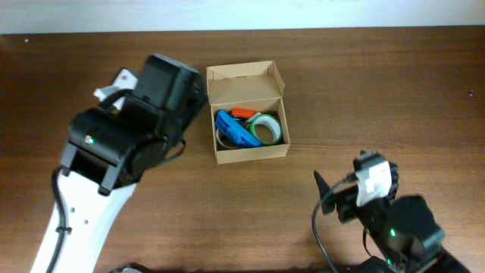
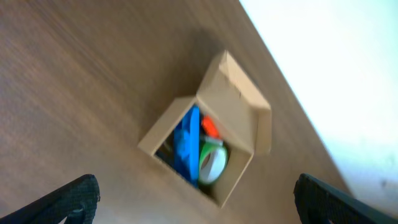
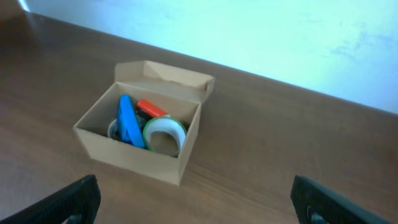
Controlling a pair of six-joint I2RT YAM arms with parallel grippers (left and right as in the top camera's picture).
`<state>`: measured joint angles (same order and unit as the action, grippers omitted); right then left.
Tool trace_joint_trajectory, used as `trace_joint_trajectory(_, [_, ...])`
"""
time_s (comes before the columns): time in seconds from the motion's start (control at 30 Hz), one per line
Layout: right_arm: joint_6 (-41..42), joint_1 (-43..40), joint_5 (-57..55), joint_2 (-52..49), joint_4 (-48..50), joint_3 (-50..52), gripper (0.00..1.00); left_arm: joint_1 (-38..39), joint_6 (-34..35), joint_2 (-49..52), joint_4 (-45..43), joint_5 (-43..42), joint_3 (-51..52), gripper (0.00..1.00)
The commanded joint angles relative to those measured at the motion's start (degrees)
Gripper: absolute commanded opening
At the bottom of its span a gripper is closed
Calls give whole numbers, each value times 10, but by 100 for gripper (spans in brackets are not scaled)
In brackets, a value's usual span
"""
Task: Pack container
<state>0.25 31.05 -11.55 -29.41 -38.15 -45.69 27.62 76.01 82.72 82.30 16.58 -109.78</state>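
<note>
The container (image 1: 250,152) is a small tan cardboard box in the middle of the table, its lid flap (image 1: 244,74) standing open at the back. Inside lie a flat blue packet (image 1: 231,129), a green and white tape roll (image 1: 267,127) and a small orange thing (image 1: 242,114). My left gripper (image 2: 199,211) hangs open above the table beside the container (image 2: 239,99), holding nothing. My right gripper (image 3: 202,208) is open and empty too, well short of the container (image 3: 124,149), toward the front right of the table. Its dark finger (image 1: 322,186) shows in the overhead view.
The brown wooden table (image 1: 379,91) ends at the back against a white strip (image 1: 303,11). The bulky left arm (image 1: 121,144) covers the table's left side, close to the container's left wall. The right arm (image 1: 394,227) fills the front right corner.
</note>
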Motion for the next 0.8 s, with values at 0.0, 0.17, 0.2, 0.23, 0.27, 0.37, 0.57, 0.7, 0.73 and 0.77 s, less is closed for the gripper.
trace_joint_trajectory(0.0, [39,-29,-13,-139,-37,-128,99,-45,-11,7,-14,8,-6,100])
trace_joint_trajectory(0.17, [36,-57,33,-324,-121,-322,99,-89,-11,26,-23,12,-6,100])
trace_joint_trajectory(0.2, [36,-57,31,-358,-122,-353,99,-94,-11,30,-18,17,-6,99])
trace_joint_trajectory(0.23, [33,-57,32,-384,-122,-377,99,-98,-11,35,-12,18,-6,96])
trace_joint_trajectory(0.27, [30,-57,31,-407,-119,-396,99,-102,-10,40,-6,19,-6,91])
trace_joint_trajectory(0.37, [19,-60,16,-467,-92,-431,99,-108,-10,53,-5,21,-6,76])
trace_joint_trajectory(0.57, [35,-104,19,-554,-42,-438,66,-134,-10,94,-33,27,-6,2])
trace_joint_trajectory(0.7, [93,-166,48,-600,-37,-449,3,-155,-10,133,-56,26,-6,2])
trace_joint_trajectory(0.73, [100,-180,67,-607,-33,-451,3,-161,-10,144,-65,25,-6,2])
trace_joint_trajectory(0.77, [118,-209,110,-621,-20,-452,4,-170,-10,160,-78,24,-5,2])
